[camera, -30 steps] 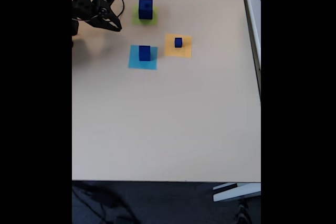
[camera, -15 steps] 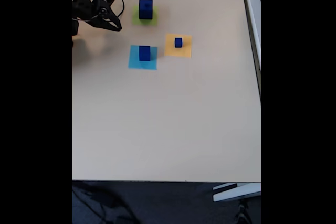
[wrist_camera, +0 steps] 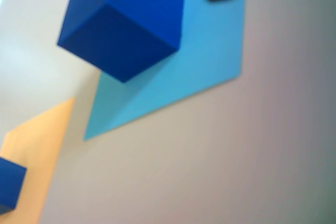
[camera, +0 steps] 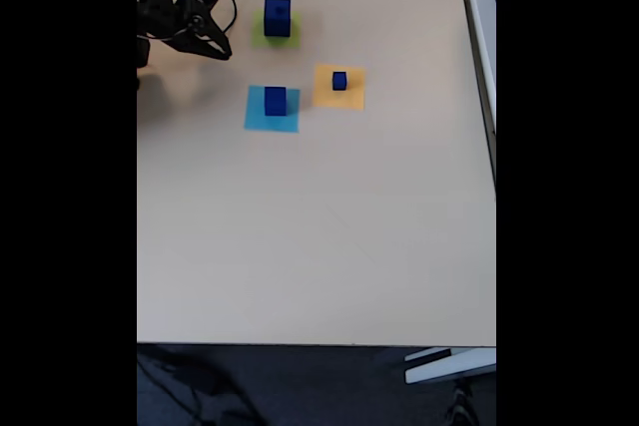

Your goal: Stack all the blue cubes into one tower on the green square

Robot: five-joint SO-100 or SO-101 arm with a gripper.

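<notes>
Nothing has moved: blue cubes (camera: 277,17) sit on separate squares

Lab-like setup: plain beige table (camera: 319,236), cabled arm (camera: 170,17)

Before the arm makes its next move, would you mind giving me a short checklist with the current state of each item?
1. Large blue cube sits on the green square as tower base: ok.
2. Medium blue cube stands free on the light-blue square, reachable: ok.
3. Small blue cube stands alone on the orange-yellow square: ok.
4. End effector carries nothing: ok in the fixed view; it hangs apart from every cube.
5. Jaws wide enough for the medium cube: not ok, they are shut.
6. Tower complete: not ok, nothing stacked yet.
</notes>
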